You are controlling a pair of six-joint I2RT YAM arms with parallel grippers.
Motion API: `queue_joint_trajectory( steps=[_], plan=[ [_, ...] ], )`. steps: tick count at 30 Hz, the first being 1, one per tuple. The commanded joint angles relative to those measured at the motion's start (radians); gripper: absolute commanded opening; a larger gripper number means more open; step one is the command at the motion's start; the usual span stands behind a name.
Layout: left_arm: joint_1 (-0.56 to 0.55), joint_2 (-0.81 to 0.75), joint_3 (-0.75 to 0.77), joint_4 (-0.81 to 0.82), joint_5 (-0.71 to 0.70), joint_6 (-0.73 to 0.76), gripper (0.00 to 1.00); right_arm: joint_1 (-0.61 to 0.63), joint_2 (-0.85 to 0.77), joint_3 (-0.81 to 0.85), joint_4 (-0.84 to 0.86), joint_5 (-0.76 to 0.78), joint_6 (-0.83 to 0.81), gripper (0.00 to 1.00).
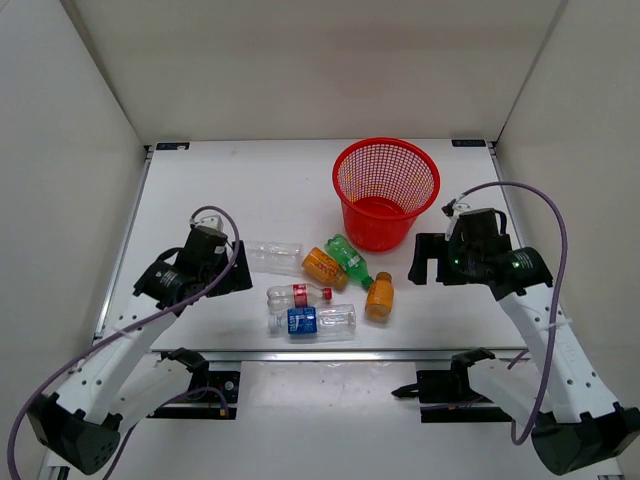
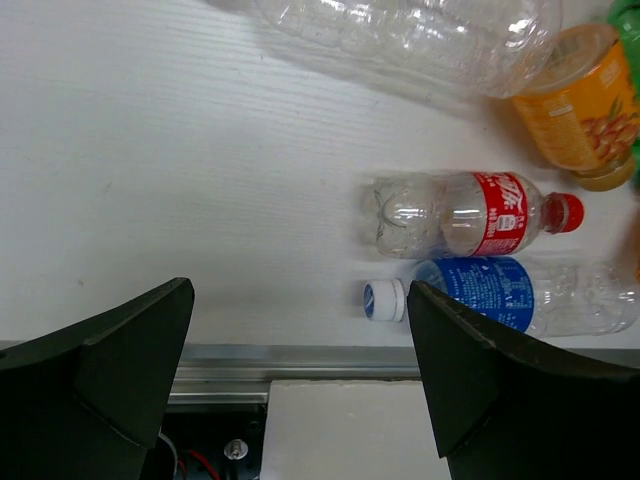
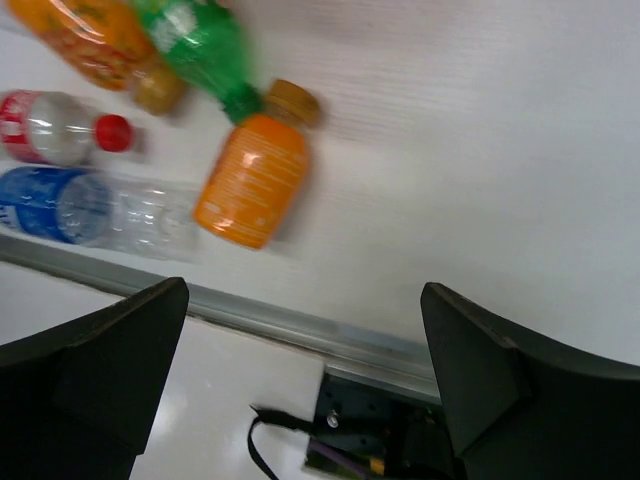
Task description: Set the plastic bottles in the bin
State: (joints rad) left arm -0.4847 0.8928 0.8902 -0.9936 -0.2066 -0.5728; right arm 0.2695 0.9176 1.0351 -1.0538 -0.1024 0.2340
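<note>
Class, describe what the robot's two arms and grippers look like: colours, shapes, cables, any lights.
Both arms have white links and black joints. The left arm and right arm each carry a lilac cable looping to the wrist. The left gripper and right gripper each have two broad black wedge-shaped fingers. Small green lights glow near the right wrist.

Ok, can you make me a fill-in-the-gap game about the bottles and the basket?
The bin is coloured ____. The number of plastic bottles lying on the table is ____. The green bottle lies between two ____ bottles. The left gripper and right gripper both have their jaws ____.
Missing words: red, six, orange, open.
</note>
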Motion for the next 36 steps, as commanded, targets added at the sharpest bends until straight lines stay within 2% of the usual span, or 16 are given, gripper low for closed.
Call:
queue_joint_trajectory(
  steps=[1, 4, 7, 10, 14, 21, 30, 32, 36],
  plan=[
    [0.012, -0.073, -0.017, 0.006, -0.022, -0.044, 0.99, 0.040, -0.057, -0.044, 0.181, -0.178, 0.018, 1.00],
    [0.032, -0.110, -0.030, 0.004, -0.008, -0.027, 0.99, 0.129, -0.082, -0.101, 0.251, -0.243, 0.060, 0.99],
    [0.046, -0.100, -0.046, -0.007, 0.024, 0.014, 0.99, 0.378, -0.044, -0.144, 0.301, -0.091, 0.169, 1.00],
    [0.028, -0.075, -0.051, -0.004, 0.059, 0.050, 0.99, 0.528, 0.007, -0.158, 0.314, 0.102, 0.273, 0.99],
    [0.000, -0.081, -0.053, 0.004, 0.088, 0.085, 0.99, 0.491, 0.072, -0.193, 0.324, 0.130, 0.332, 1.00],
    [0.002, -0.077, -0.071, -0.002, 0.135, 0.137, 0.99, 0.499, 0.148, -0.268, 0.475, 0.306, 0.461, 0.99],
    [0.003, -0.066, -0.056, -0.017, 0.136, 0.145, 0.99, 0.461, 0.280, -0.371, 0.653, 0.366, 0.465, 0.98],
    [0.006, -0.064, -0.057, -0.016, 0.136, 0.142, 0.98, 0.464, 0.283, -0.398, 0.666, 0.383, 0.478, 0.93],
    [0.003, -0.049, -0.048, -0.033, 0.145, 0.154, 0.99, 0.422, 0.279, -0.451, 0.673, 0.374, 0.476, 0.72]
  ],
)
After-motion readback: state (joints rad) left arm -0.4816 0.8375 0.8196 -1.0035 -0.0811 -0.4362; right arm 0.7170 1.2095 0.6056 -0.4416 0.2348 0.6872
